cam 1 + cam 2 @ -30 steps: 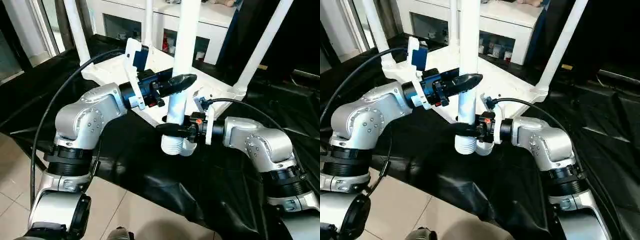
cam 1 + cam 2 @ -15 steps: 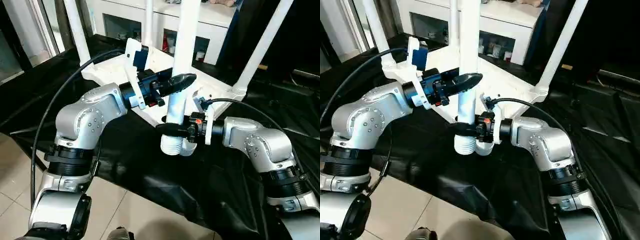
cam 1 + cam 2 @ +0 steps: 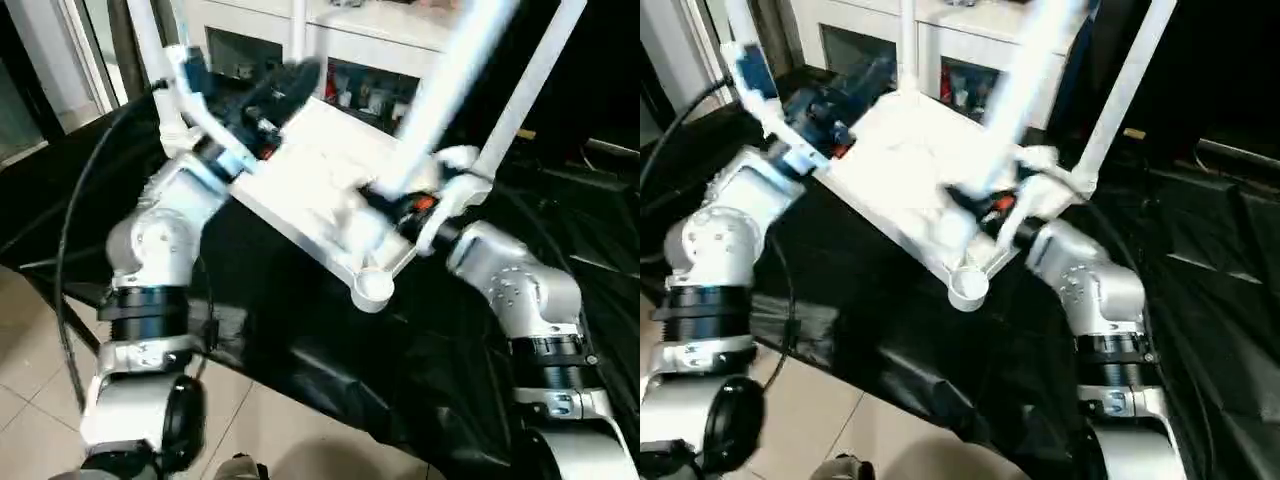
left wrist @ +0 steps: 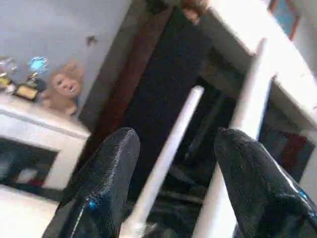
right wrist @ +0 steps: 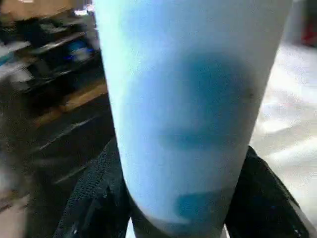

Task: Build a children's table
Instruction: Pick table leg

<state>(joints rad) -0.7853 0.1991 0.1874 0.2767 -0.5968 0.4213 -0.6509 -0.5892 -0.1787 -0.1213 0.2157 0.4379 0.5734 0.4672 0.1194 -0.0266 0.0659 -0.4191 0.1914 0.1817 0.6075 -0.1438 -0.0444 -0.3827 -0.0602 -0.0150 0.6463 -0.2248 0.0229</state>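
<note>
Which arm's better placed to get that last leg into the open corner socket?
Right. The right gripper already clasps the loose leg, close above the empty socket; the left gripper is open, holding nothing.

1. Motion-smeared at centre of the head views: tilted leg (image 3: 440, 95) and right gripper (image 3: 385, 200).
2. Cut off by the top edge: 3 upright legs (image 3: 530, 90).
3. Blurred at upper left: left gripper (image 3: 275, 85).

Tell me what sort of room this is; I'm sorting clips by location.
Probably a home-style room or a mock-up of one: a white cabinet with glass doors, a teddy bear on it, and a tiled floor.
</note>
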